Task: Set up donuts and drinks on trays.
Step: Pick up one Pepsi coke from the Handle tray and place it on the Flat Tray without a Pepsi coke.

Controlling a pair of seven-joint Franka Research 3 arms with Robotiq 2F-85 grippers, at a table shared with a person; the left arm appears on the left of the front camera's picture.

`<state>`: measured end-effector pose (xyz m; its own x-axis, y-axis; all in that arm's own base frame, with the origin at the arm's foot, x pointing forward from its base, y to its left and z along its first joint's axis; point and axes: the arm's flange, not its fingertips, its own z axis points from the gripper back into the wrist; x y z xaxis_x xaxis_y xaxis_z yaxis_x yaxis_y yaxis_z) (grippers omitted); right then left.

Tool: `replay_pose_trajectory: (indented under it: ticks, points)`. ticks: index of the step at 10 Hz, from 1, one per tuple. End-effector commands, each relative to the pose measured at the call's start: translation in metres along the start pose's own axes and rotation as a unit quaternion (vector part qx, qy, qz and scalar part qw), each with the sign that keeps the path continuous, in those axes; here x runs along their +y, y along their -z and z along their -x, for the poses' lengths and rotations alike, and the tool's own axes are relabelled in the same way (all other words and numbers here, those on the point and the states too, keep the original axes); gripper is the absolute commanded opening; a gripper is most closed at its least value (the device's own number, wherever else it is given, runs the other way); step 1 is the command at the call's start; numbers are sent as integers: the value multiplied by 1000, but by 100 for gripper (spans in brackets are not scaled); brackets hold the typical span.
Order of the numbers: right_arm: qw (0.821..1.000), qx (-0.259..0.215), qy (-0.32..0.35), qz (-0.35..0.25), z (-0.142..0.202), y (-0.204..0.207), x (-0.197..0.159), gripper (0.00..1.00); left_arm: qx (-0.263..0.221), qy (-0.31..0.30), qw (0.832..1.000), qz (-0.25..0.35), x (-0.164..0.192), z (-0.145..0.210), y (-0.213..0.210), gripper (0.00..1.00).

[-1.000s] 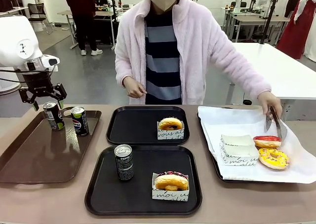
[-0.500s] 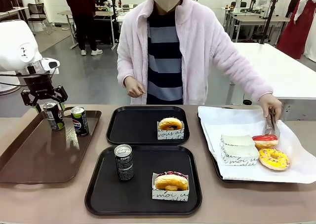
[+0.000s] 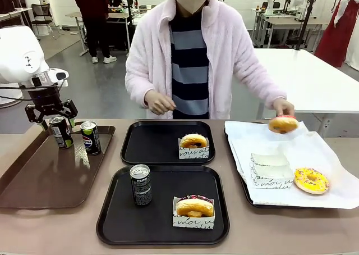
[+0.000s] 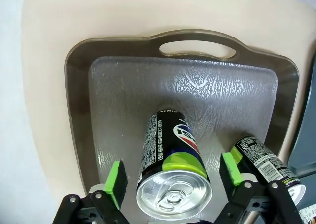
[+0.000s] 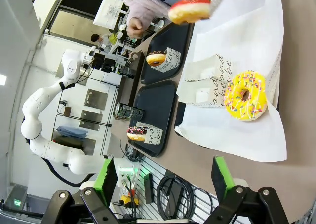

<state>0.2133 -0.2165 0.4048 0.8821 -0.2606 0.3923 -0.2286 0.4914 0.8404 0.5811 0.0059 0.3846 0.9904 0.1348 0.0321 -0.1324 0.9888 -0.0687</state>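
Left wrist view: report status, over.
Left gripper open, astride green-marked can on brown tray. Right gripper open, empty. Far black tray lacks a drink. Second can close beside one pad.

Pepsi logo – can (image 3: 90, 137); script "vous" – far sleeve (image 3: 193, 153); "moi" – near sleeve (image 3: 193, 222).

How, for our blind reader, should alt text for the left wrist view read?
The left arm's fingers straddle a dark drink can standing on a brown tray, with gaps on both sides. A second can stands beside it.
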Motion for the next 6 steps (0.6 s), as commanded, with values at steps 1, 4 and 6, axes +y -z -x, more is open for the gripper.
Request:
replay_pose_trajectory:
  ticks: [1, 4, 6]
  points:
    - [1000, -5, -5, -7, 1, 2, 0, 100, -8, 17, 1000, 7, 5, 0, 3, 41]
    - [1000, -5, -5, -7, 1, 2, 0, 100, -2, 10, 1000, 5, 5, 1, 0, 25]
    - [1000, -5, -5, -7, 1, 2, 0, 100, 3, 7, 1000, 1, 3, 4, -7, 0]
